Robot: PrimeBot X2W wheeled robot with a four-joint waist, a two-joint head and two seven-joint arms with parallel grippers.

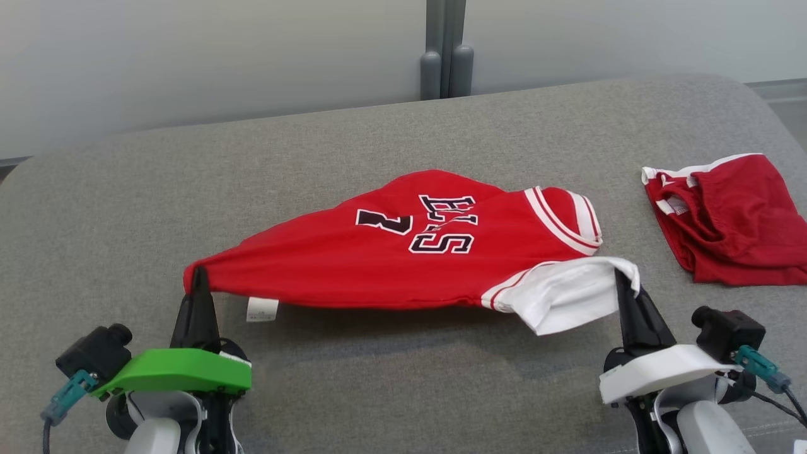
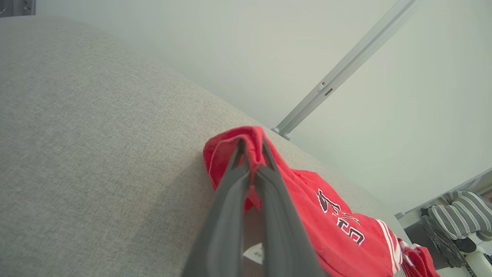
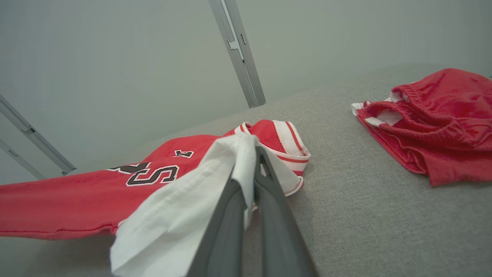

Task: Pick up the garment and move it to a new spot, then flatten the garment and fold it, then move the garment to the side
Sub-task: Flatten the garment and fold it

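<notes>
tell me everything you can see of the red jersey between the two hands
The red jersey is soft cloth with black white-edged lettering, striped trim, a white sleeve and a small white label. It hangs stretched, its far side on the grey cushion. The left hand pinches its red corner, the right hand its white sleeve.

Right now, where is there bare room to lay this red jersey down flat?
Bare grey upholstered surface lies left of and behind the red lettered jersey, and in front between the left hand and right hand. The right side is crowded by the crumpled red shorts.
</notes>
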